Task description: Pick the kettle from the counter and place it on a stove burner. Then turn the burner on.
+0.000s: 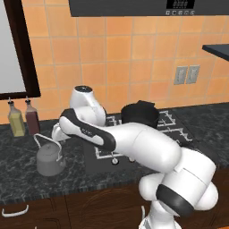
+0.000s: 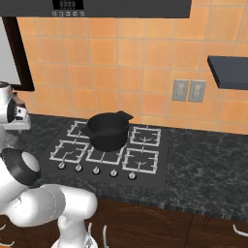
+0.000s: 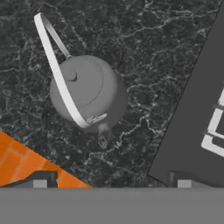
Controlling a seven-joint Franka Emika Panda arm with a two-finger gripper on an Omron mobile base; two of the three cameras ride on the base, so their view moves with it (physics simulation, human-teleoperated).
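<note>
The dull-grey kettle stands upright on the black veined counter, left of the cooktop. The hand view looks straight down on the kettle, its thin handle arching over the lid and its spout pointing toward the fingers. My gripper hovers above it, open, with nothing between the widely spread fingertips. My hand hangs well above and off to the side of the kettle's handle. The rear-left stove burner is bare, right beside a black pot.
A large black pot sits on the middle grates of the cooktop. A row of knobs lines the stove's front. Two bottles stand behind the kettle by the tiled wall. The cooktop's corner lies right of the kettle.
</note>
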